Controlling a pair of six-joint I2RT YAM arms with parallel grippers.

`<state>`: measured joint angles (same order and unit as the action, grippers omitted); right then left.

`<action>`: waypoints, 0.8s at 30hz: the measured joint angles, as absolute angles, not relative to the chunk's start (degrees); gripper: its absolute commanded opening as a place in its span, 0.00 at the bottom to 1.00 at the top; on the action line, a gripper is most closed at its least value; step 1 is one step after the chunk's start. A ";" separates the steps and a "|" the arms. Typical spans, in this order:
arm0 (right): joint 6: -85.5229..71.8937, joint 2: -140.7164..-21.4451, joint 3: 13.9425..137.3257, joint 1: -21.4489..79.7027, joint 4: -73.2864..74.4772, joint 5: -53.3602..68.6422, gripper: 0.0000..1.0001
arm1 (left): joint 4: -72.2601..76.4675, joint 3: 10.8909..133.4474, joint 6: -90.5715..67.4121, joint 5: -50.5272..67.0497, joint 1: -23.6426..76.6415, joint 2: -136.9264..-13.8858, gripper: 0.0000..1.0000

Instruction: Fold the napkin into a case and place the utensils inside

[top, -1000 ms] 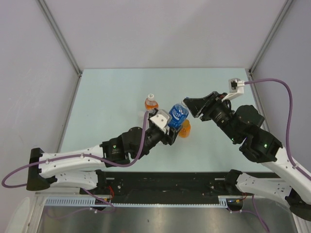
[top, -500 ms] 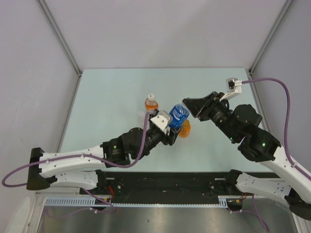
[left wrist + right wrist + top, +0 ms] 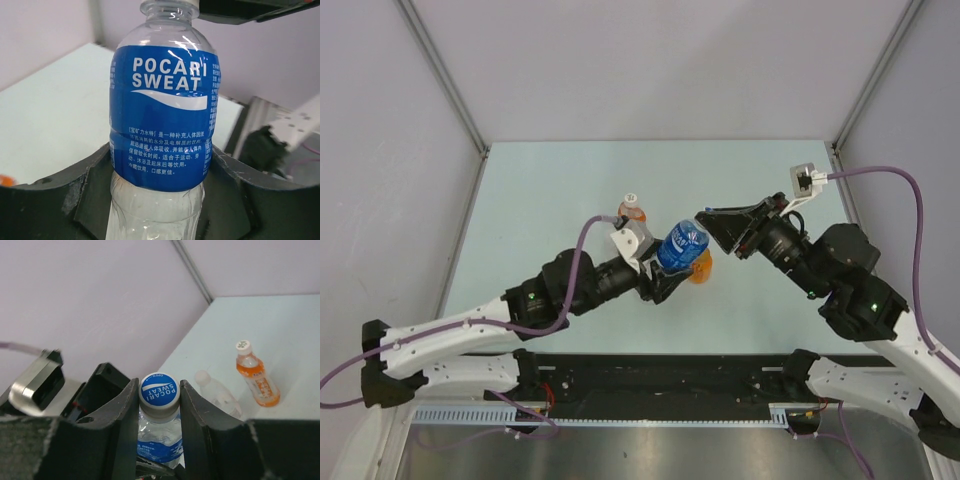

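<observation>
Top view and both wrist views. Worktop [image 3: 540, 190]: pale green, walled on three sides. Left arm [image 3: 470, 325] and right arm [image 3: 850, 290]: both reach inward and meet over the middle of the worktop.

Blue bottle [image 3: 682, 243]: clear plastic with a blue "POCARI SWEAT" label, raised off the worktop between the two arms and tilted, its top towards the right arm. Left fingers [image 3: 65, 200]: clamped on the clear lower body of the blue bottle, just below the label. Right fingers [image 3: 120, 425]: closed on either side of the cap [image 3: 158, 388], touching it.

Orange bottle [image 3: 257, 377]: upright on the worktop beyond the held bottle, with a white cap. Clear bottle [image 3: 215, 392]: just beside the orange bottle; whether the two touch cannot be told. Orange object [image 3: 701, 269]: partly hidden under the blue bottle in the top view, its kind unclear.

Napkin and utensils: their whereabouts cannot be told from these views.
</observation>
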<state>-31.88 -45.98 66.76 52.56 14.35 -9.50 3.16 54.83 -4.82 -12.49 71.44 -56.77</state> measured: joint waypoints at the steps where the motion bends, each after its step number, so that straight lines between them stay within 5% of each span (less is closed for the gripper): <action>1: -31.09 -45.56 66.50 52.14 13.54 -7.57 0.00 | 3.03 54.83 -6.26 -8.21 69.91 -56.14 0.00; 24: -16.12 -41.28 64.31 47.79 0.75 37.21 0.00 | 11.86 57.14 -27.00 51.81 57.49 -60.10 0.00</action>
<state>-16.12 -41.28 64.31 47.79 0.75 37.21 11.86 57.14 -27.00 51.81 57.49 -60.10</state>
